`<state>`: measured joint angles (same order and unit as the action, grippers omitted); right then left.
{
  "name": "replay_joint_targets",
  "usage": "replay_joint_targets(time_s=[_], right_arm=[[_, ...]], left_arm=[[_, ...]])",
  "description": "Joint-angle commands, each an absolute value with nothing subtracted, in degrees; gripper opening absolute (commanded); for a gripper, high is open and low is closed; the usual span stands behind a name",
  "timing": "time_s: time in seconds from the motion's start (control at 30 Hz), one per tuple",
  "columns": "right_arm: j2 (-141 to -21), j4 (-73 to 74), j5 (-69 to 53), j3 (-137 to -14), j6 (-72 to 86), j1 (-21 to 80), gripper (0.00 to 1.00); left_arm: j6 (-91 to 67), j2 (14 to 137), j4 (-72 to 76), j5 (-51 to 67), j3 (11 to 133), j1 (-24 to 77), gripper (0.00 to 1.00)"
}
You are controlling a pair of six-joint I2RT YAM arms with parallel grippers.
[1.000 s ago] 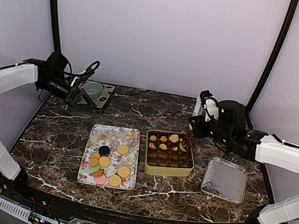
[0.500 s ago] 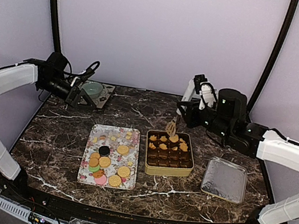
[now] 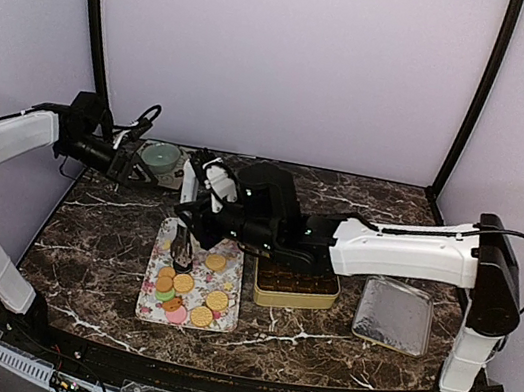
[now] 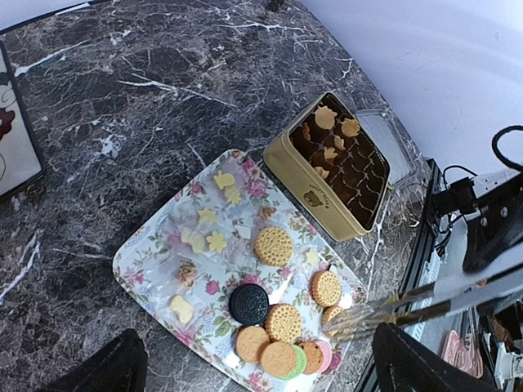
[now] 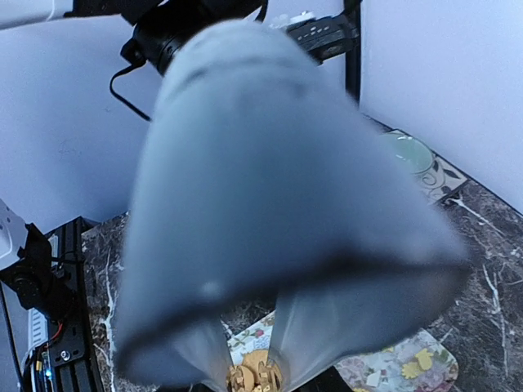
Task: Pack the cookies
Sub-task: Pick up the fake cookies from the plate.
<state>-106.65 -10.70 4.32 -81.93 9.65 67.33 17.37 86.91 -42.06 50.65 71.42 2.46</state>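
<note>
The cookies (image 3: pixel 186 292) lie on a flower-patterned tray (image 3: pixel 165 238): round golden ones, a black one, a pink and a green one (image 4: pixel 282 322). My right gripper (image 3: pixel 203 211) reaches across over the tray, shut on metal tongs (image 3: pixel 182 243). Their gold tips (image 4: pixel 353 321) hover just above the cookies at the tray's near end. In the right wrist view the blurred tongs (image 5: pixel 270 204) fill the frame, tips (image 5: pixel 255 377) slightly apart. The gold tin (image 3: pixel 299 286) holds brown cups, some with biscuits (image 4: pixel 337 131). My left gripper (image 3: pixel 132 169) stays open at the back left.
The tin's lid (image 3: pixel 393 316) lies flat right of the tin. A green round dish (image 3: pixel 161 154) sits on a patterned mat (image 4: pixel 16 122) by my left gripper. Small yellow shaped sweets (image 4: pixel 214 241) lie on the tray's far half. My right arm spans above the tin.
My right arm has swung from the tin's far right corner leftward across it, carrying the tongs over the flowered tray. My left gripper has drawn back slightly.
</note>
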Motion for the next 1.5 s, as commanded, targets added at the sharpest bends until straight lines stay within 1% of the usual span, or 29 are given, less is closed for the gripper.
replay_joint_targets(time_s=[0.0,0.17,0.33,0.63,0.83,1.13,1.3,1.47], right_arm=[[-112.6,-13.3,2.7,-89.7,9.2,69.7,0.30],[-117.9,-12.3,2.2,-94.8,9.1,70.7,0.35],[-119.7,-11.5,2.0,-95.5,9.3,70.8,0.39],[-122.9,-9.7,0.9,-97.0,9.0,71.2,0.40],[-124.3,-8.4,3.4,-97.6,7.2,71.7,0.41],[-123.2,-8.1,6.8,-96.1,5.5,71.9,0.41],[-122.5,-8.4,8.0,-94.3,5.3,71.9,0.39],[-121.7,-9.4,8.6,-93.5,5.5,71.8,0.28]], left_arm=[[18.5,86.0,-43.6,50.5,69.5,0.3,0.99],[19.2,85.7,-44.1,51.2,69.0,-0.2,0.99],[19.4,85.2,-44.1,51.6,68.6,-0.3,0.99],[19.1,85.1,-44.1,52.4,68.8,-0.2,0.99],[19.2,85.0,-44.1,52.7,68.9,-0.2,0.99],[18.7,85.3,-43.9,53.2,69.1,-0.2,0.99],[18.3,85.4,-43.9,53.4,69.0,-0.2,0.99],[18.2,85.4,-43.8,53.7,68.7,-0.2,0.99]])
